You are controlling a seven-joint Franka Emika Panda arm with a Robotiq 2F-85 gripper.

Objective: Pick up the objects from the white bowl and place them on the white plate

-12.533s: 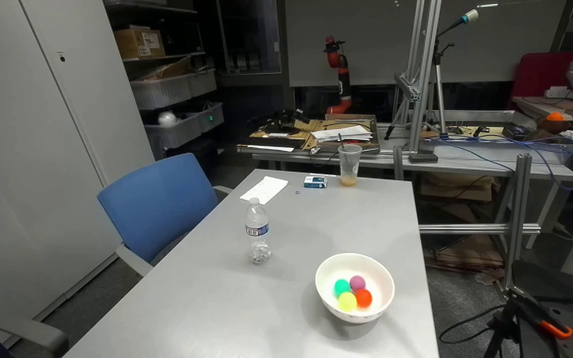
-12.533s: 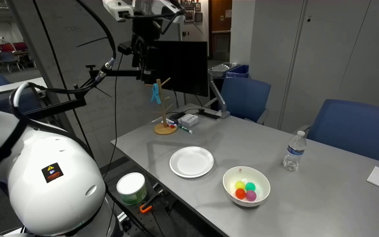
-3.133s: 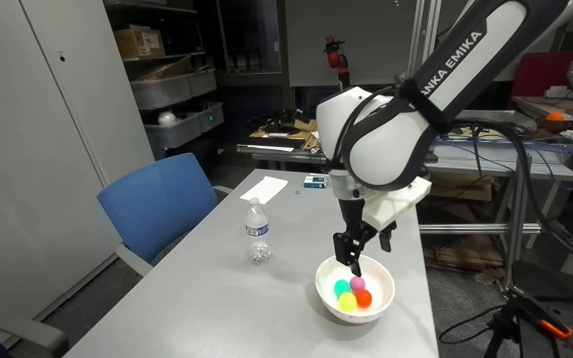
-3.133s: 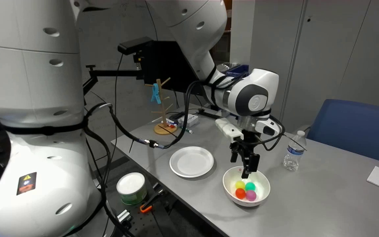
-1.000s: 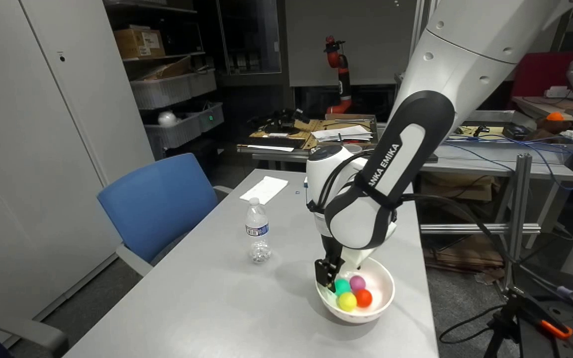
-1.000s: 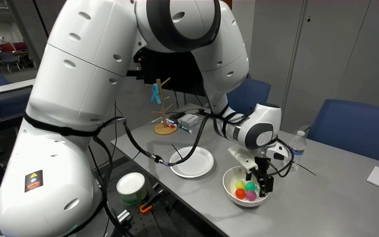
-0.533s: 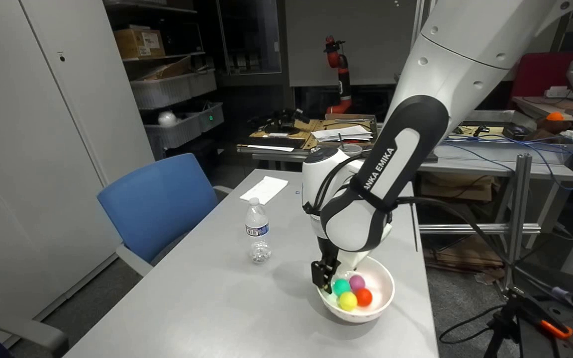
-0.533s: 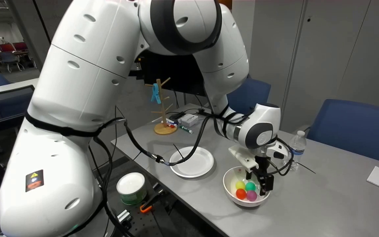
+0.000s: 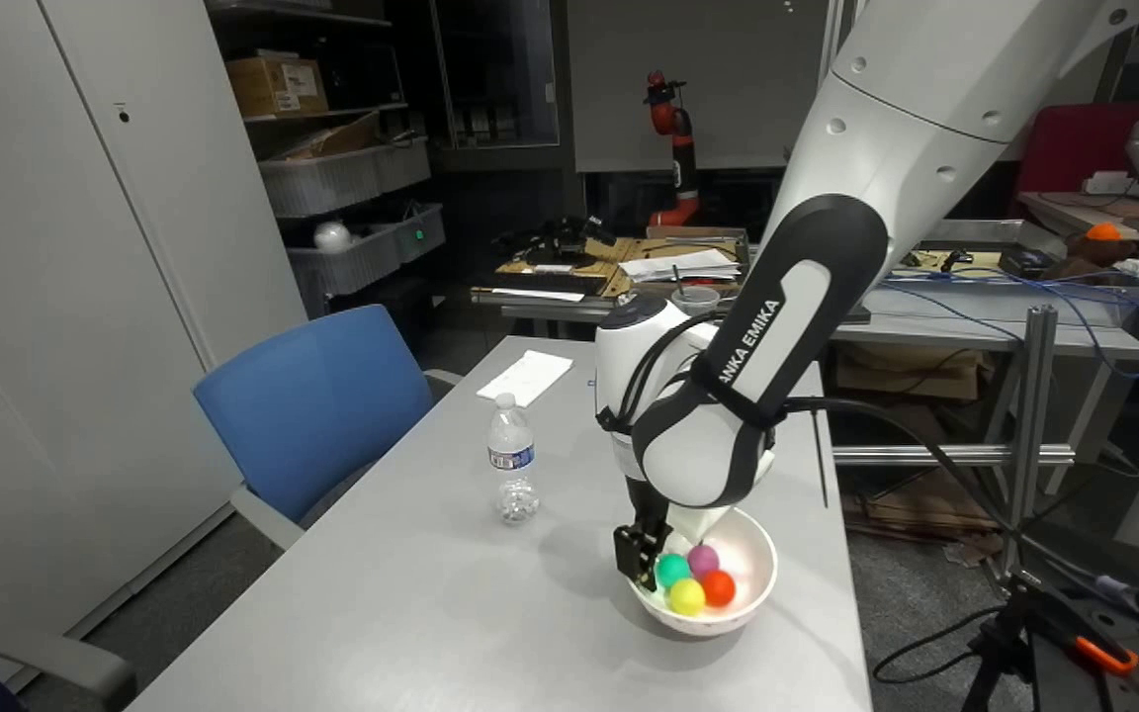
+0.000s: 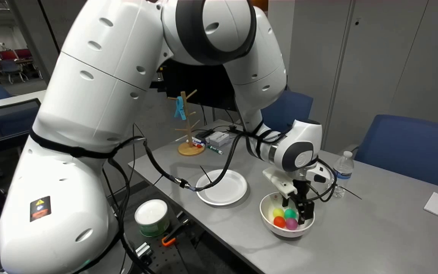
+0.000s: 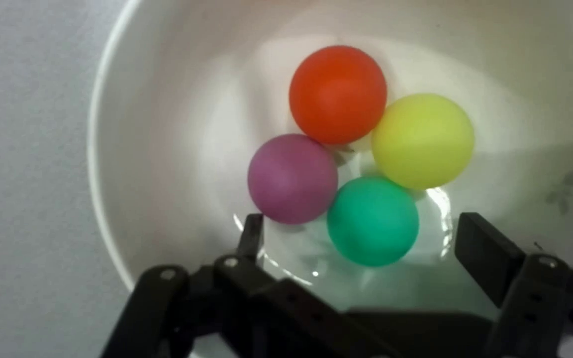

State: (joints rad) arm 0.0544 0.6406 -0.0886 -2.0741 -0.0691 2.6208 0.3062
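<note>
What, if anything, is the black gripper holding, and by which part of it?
Nothing is held: the black gripper is open, and all four coloured balls lie in the round white bowl.

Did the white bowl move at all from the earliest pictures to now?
Yes, slightly: in both exterior views the white bowl now sits nearer the water bottle, which has stayed put.

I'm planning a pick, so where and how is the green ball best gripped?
Probably across its widest part, from above: the round green ball lies in the open white bowl. In the wrist view, the purple ball sits at its upper left and the yellow ball at its upper right, but its lower side looks free, so I'd bring the jaws in there, clear of both.
</note>
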